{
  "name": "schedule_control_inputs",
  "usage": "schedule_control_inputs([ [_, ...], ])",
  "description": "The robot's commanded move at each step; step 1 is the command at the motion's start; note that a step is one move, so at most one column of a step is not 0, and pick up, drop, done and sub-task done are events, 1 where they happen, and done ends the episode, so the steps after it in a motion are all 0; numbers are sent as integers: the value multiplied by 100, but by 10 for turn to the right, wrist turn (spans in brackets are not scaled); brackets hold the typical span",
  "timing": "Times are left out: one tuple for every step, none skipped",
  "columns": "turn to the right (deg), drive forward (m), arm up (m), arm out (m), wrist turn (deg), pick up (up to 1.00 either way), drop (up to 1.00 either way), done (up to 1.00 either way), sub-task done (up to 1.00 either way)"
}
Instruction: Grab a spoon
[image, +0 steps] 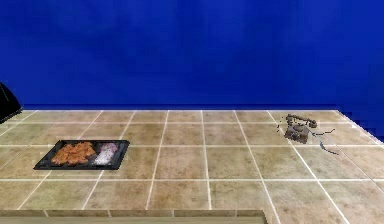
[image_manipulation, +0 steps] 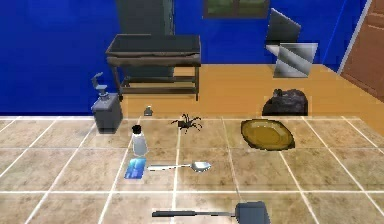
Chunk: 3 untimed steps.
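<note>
A silver spoon (image_manipulation: 182, 167) lies flat on the tiled countertop (image_manipulation: 300, 175) in the arm side view, left of the middle, with its bowl toward the view's right. Just left of its handle lies a small blue flat thing (image_manipulation: 132, 171), and behind that stands a small clear bottle with a black cap (image_manipulation: 138, 142). Nearer the view's bottom edge lies a dark spatula (image_manipulation: 212, 212), handle to the left and blade to the right.
On the same counter stand a grey soap dispenser (image_manipulation: 105, 110), a dark spider-like thing (image_manipulation: 187, 123) and a brown round dish (image_manipulation: 265, 135). Beyond are a dark table (image_manipulation: 155, 52) and a black bag (image_manipulation: 286, 103). The forward view has a food tray (image: 82, 154) and an old telephone (image: 298, 127).
</note>
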Motion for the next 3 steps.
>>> schedule_control_inputs([
  [0, 0, 50, 0, 0, 0, 0, 0, 0],
  [0, 0, 38, 0, 0, 0, 0, 0, 0],
  [0, 0, 0, 16, 0, 0, 0, 0, 0],
])
